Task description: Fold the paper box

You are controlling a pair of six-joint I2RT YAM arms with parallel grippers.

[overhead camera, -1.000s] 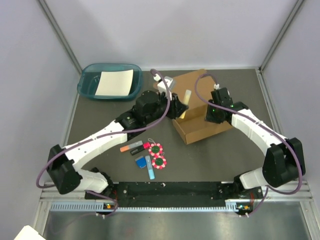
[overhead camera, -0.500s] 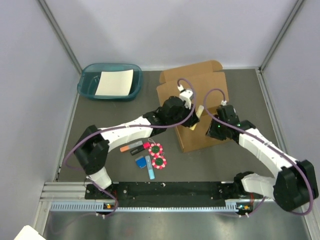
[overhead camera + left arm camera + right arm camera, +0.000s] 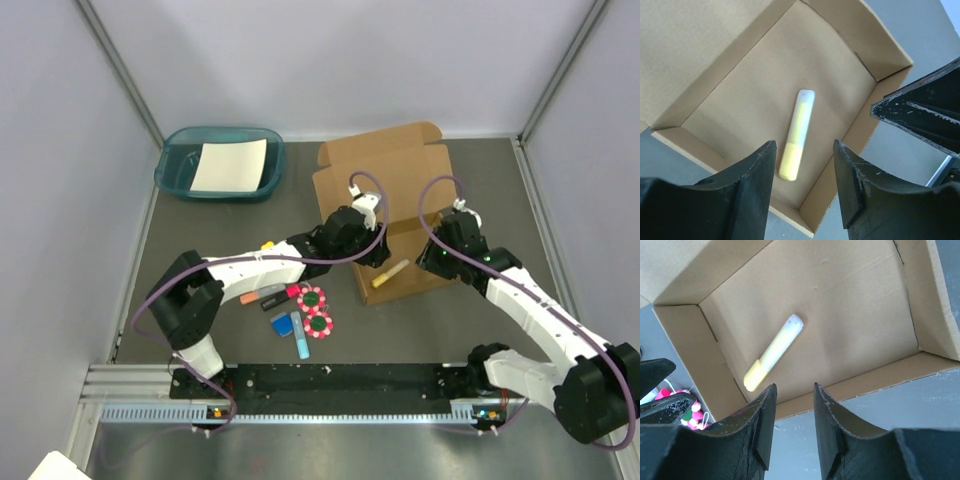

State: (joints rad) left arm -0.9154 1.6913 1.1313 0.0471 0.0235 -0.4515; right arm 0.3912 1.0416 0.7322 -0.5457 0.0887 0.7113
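Two arms: both reach in from the near edge and meet over the paper box (image 3: 400,190), with their wrists tipped down toward its inside.
Left arm: stretched low across the table from the left, its wrist at the box's left wall.
Left gripper (image 3: 802,185): jaws well apart with nothing between them, hanging above the yellow marker (image 3: 796,134).
Right arm: angled in from the right, its wrist at the box's right wall.
Right gripper (image 3: 794,405): jaws apart by a narrower gap, holding nothing.
Paper box: on the table toward the far right, walls up, lid flap standing at the back.
Yellow marker: lying flat on the box floor, touching neither gripper.
Teal tray (image 3: 168,168): far left, well apart from the box, with a white sheet (image 3: 230,165) inside.
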